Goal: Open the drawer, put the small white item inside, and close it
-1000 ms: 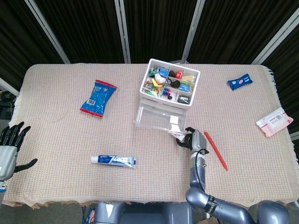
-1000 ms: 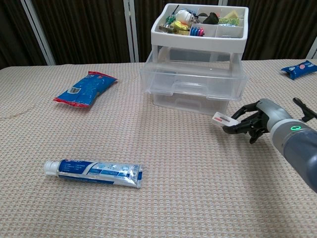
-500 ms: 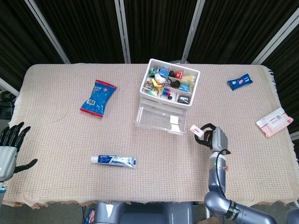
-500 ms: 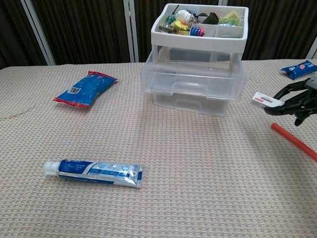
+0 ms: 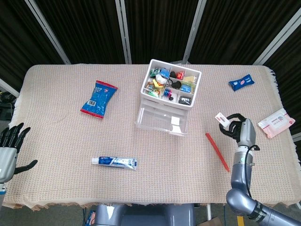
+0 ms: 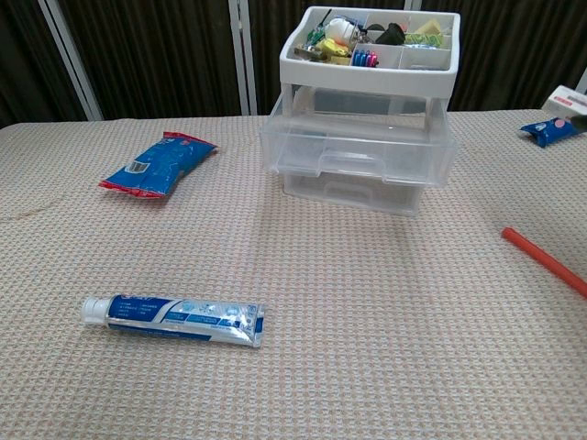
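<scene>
The right hand (image 5: 241,129) is raised over the right part of the bench (image 5: 56,141), its fingers pinching the small white item (image 5: 221,118), which has a red mark on it. In the chest view only the item (image 6: 569,99) shows, at the right edge of the frame, up off the cloth; the hand itself falls outside that view. The item is well to the right of the drawer unit (image 5: 164,106) and apart from it.

The drawer unit is clear plastic with a white tray (image 5: 196,75) on top, the tray divided into compartments filled with small coloured oddments. The upper drawer (image 6: 358,147) juts forward past the lower one, standing partly open.

The left hand (image 5: 10,146) sits at the far left edge of the head view, over the bench edge, fingers spread and holding nothing.

On the cloth lie:
- a red stick (image 5: 217,151), just left of the right arm, set diagonally
- a toothpaste tube (image 5: 114,162) near the front edge
- a blue and red packet (image 5: 99,98) to the left of the drawers
- a small blue wrapper (image 5: 241,82) at the back right
- a pink and white tissue pack (image 5: 276,122) by the right edge
</scene>
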You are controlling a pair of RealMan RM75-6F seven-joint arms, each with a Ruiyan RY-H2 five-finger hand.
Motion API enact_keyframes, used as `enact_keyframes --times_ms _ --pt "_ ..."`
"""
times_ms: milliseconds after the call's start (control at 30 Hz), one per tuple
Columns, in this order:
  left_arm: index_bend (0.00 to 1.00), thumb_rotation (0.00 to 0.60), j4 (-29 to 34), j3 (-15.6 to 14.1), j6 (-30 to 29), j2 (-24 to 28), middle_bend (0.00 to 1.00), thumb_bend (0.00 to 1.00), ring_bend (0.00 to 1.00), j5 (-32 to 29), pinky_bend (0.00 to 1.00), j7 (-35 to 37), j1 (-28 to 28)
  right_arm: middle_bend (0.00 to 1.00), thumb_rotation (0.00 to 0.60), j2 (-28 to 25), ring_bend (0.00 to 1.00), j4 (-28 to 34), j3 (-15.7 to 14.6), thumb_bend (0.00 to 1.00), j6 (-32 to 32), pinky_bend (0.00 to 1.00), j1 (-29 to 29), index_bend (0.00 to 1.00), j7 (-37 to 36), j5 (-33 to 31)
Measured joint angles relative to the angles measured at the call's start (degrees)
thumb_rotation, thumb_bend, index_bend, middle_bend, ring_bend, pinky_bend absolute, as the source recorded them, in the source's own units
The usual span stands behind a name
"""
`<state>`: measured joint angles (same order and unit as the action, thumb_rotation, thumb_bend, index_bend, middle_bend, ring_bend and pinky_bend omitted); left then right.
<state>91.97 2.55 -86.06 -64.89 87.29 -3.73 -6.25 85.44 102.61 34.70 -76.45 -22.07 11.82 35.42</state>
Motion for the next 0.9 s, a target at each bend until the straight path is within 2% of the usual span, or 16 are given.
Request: enact_keyframes --times_ms 267,467,600,900 --pt "0.09 0.6 0.0 -0.1 0.0 -0.1 0.0 0.14 0.0 0.3 0.0 -0.1 -0.1 0.81 0.6 -6.1 0.81 9.7 0.8 0.2 -1.0 0.61 1.7 0.65 0.5 3.1" --pt "0.09 0.6 0.0 0.0 -0.3 -0.1 0.0 0.13 0.0 0.5 0.0 0.1 0.0 0.81 0.6 -9.3 0.81 19.4 -1.3 0.2 -1.5 0.61 1.8 0.65 2.9 6.2" --pt "0.09 0.6 -0.2 0.0 -0.5 -0.1 0.0 0.13 0.0 0.6 0.0 0.4 0.0 0.81 0.6 -8.7 0.81 22.0 -2.6 0.2 -2.2 0.61 -0.8 0.65 6.1 6.4" --pt "0.09 0.6 -0.1 0.0 -0.3 0.1 0.0 0.13 0.0 0.7 0.0 1.0 -0.1 0.81 0.6 -3.4 0.81 22.3 -3.1 0.2 -4.9 0.61 -9.2 0.65 15.0 3.4"
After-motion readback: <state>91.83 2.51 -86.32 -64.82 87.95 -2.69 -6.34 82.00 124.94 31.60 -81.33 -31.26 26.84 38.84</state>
